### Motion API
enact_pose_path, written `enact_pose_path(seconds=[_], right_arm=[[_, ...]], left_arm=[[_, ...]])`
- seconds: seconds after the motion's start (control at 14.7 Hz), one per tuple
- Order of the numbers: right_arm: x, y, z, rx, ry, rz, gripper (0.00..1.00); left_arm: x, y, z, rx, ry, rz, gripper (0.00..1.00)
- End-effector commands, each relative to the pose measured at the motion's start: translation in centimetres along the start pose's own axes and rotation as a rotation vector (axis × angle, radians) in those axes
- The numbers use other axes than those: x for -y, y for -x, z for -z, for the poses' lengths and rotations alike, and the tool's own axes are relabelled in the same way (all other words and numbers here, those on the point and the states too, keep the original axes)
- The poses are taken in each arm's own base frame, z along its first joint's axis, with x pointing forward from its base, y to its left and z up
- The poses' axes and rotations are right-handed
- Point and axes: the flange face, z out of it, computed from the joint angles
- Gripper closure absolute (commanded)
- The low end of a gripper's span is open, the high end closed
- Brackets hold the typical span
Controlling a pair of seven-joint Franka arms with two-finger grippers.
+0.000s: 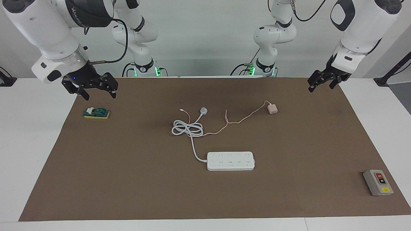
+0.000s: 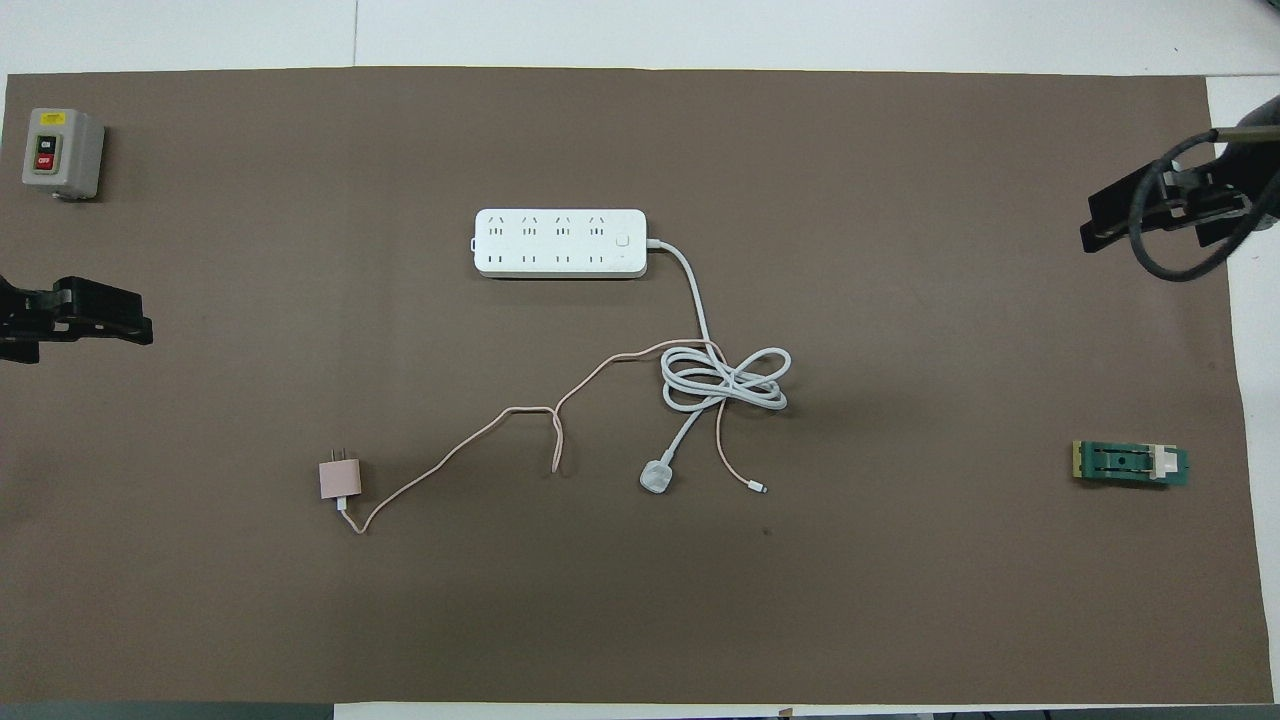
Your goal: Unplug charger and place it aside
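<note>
**Charger free on the mat, both my hands up and empty**

Charger (image 1: 272,109) lay unplugged on the brown mat (image 1: 289,192), nearer to me than the power strip (image 1: 231,160), toward my left arm's end, its pink cable (image 1: 244,118) trailing to the coiled white cord (image 1: 188,128). My left gripper (image 1: 323,84) hung over the mat's left edge, fingers apart, holding nothing. My right gripper (image 1: 93,89) hovered spread above the mat's right edge.
</note>
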Motion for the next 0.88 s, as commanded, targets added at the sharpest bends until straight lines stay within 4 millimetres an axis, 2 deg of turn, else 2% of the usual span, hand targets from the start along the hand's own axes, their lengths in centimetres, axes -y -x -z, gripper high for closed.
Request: enact_pose_path(seconds=[0.0,0.27,0.48,0.61,0.81], right_arm=[[-1.0,4.8,-0.2,0.020,0.039,0.027,0.00],[-1.6,7.6,-0.9,-0.010,0.059,0.030,0.00],[-0.8,7.5,-0.9,-0.015,0.070,0.045,0.00],[-0.6,6.8,-0.8,-0.066,0.073,0.031,0.00],[-0.5,6.7,-1.2,-0.068,0.094,0.012,0.00]], left_arm=[[-0.2,0.3,0.8,0.043,-0.002,0.008,0.00],[-0.7,1.0,0.3,0.079,0.009,0.002,0.00],[-1.4,0.7,0.5,0.050,0.012,-0.020,0.00],[-1.5,0.5,0.6,0.033,0.015,-0.024,0.00],[-1.9,0.5,0.7,0.030,0.034,-0.080,0.00]])
